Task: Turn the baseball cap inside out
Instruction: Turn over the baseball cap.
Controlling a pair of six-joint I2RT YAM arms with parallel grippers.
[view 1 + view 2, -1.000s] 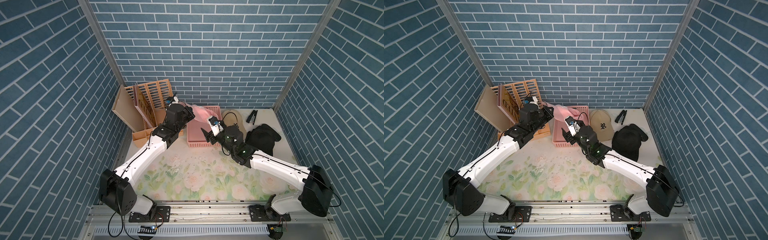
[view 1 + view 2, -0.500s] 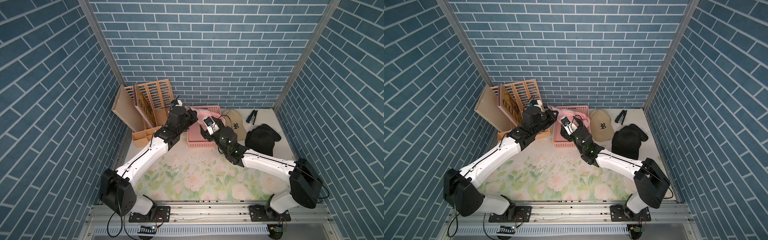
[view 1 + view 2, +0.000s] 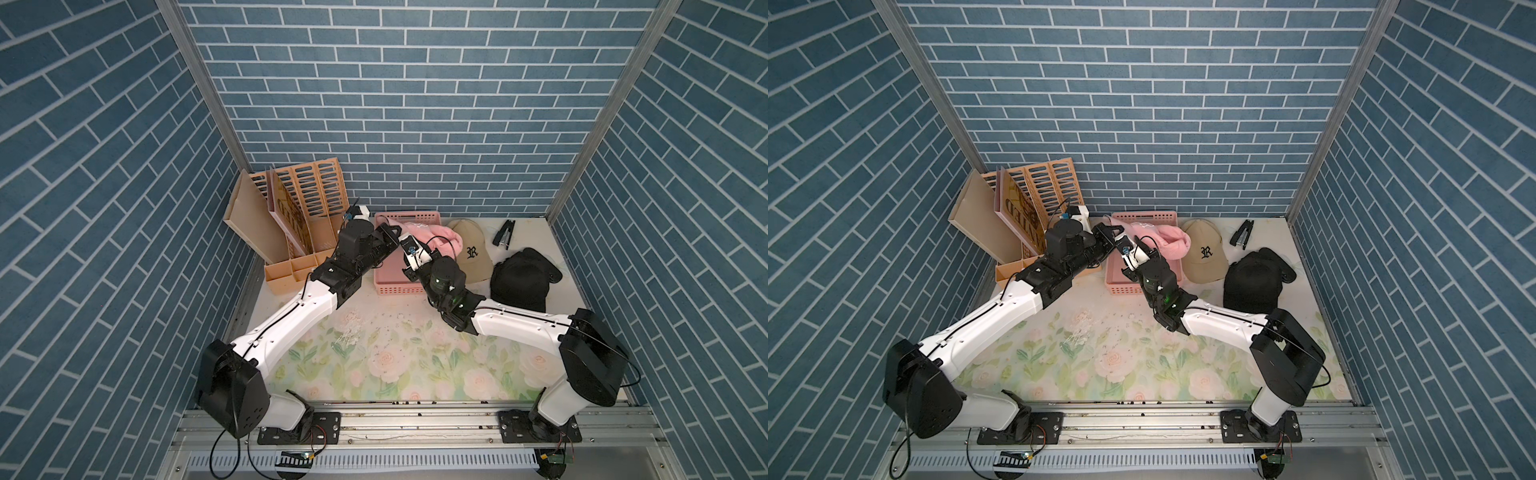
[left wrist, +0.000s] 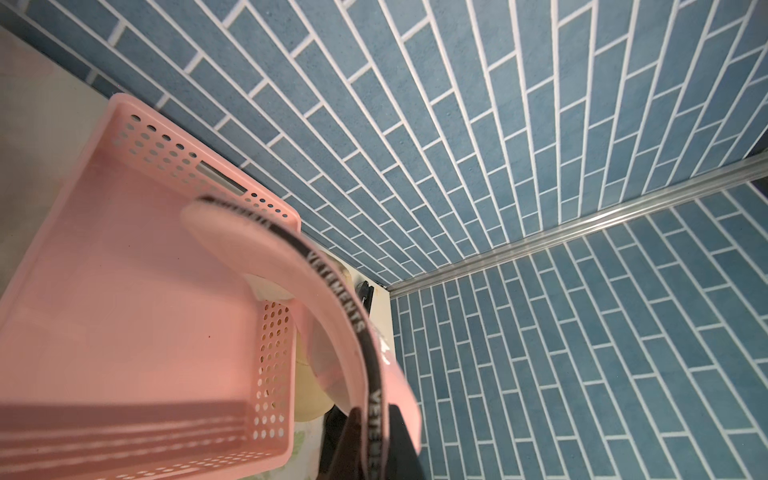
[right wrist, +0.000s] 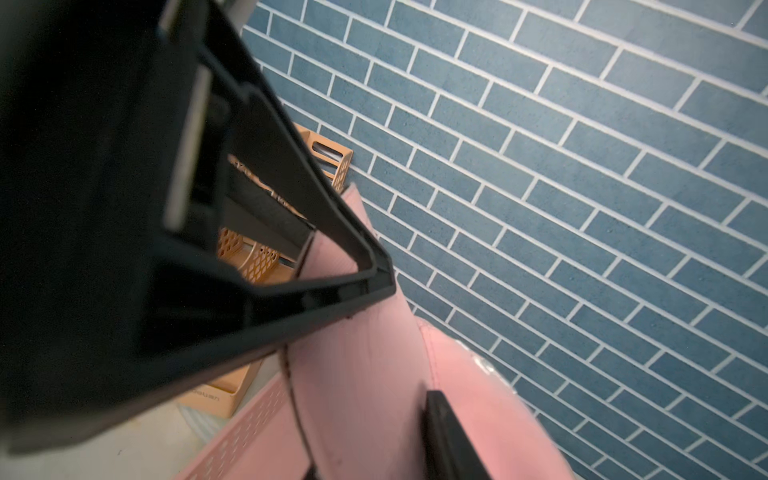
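Pink cap point(image 3: 440, 239): it is held up over the far part of the pink basket point(image 3: 399, 287), clear of the mat. Its crown sags close to the tan cap point(image 3: 469, 253).
Left gripper point(image 4: 374, 432): it is seen clamped tight on the cap's edge. The black lettered band is pinched between its fingers in the left wrist view.
Right gripper point(image 5: 374, 453): it is set against the cap, just beside the left gripper. One finger point(image 5: 449, 436) is laid on the pink cloth and the other is barely shown. Whether the cloth is actually gripped cannot be told.
Changed since a second ago: the right gripper was then wider open and apart from the left gripper. It has been partly closed at the cap, and the right arm has been swung inward with it.
Unchanged: the left gripper's hold is kept as before, and the cap is kept over the basket. The basket has not been shifted.
Surroundings: the tan cap and a black cap point(image 3: 519, 278) are left lying to the right of the basket. A stapler point(image 3: 504, 234) lies behind them, and a wooden file rack point(image 3: 291, 232) stands to the left.
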